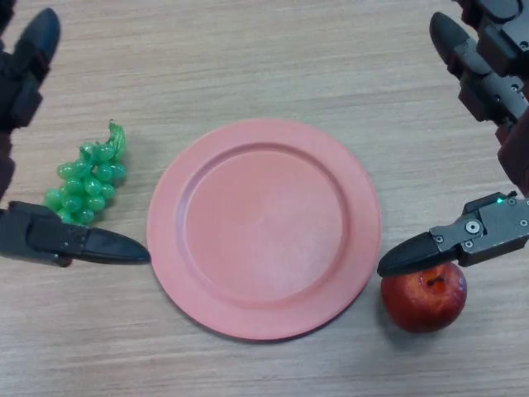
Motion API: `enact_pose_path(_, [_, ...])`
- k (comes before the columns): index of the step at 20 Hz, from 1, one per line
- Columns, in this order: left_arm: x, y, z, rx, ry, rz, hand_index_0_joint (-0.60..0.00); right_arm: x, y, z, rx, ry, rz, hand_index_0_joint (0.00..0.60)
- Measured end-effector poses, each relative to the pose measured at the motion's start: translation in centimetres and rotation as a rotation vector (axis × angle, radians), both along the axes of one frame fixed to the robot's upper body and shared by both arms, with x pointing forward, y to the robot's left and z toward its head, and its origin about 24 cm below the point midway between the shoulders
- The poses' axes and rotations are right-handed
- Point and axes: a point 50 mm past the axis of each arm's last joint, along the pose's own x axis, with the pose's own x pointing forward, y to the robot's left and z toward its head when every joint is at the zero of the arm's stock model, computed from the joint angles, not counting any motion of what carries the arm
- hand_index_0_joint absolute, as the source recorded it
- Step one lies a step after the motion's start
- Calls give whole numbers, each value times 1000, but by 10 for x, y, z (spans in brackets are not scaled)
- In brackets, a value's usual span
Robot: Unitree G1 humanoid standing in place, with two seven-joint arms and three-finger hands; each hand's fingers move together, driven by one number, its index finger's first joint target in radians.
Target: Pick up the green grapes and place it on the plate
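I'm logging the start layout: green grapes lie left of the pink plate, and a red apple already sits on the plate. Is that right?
Not quite. The head view shows the red apple on the table beside the pink plate's right edge, under the right hand, not on the plate. The green grapes do lie left of the plate, by the left hand.

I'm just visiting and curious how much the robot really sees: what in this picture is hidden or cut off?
- Left hand, head view: its palm runs off the left edge; its thumb covers the lower edge of the green grapes.
- Right hand, head view: cut off by the right edge; its thumb overlaps the top of the red apple.
- Plate: fully in view, nothing on it.
- Table: its edges lie outside the picture.
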Motion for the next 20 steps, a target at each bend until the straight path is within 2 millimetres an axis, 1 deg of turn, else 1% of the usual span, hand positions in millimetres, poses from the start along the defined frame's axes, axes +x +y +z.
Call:
enact_pose_path(2, [1,-2,-3,4,13,-16,0,3,-1,-2,0,14,-7,0])
enact_pose_path(6, [2,1,-12,-26,41,-9,0,3,0,-3,4,18,-4,0])
enact_pose_path(10, [2,3,-14,-39,16,-15,0,3,7,-3,35,10,-8,0])
enact_pose_path(13, [3,4,-15,-38,20,-20,0,0,16,-1,48,-3,34,0])
enact_pose_path(18, [3,4,-14,-33,18,-21,0,-1,18,4,47,-23,45,0])
enact_pose_path(20, [8,8,-16,-38,20,-13,0,-1,18,4,45,-18,44,0])
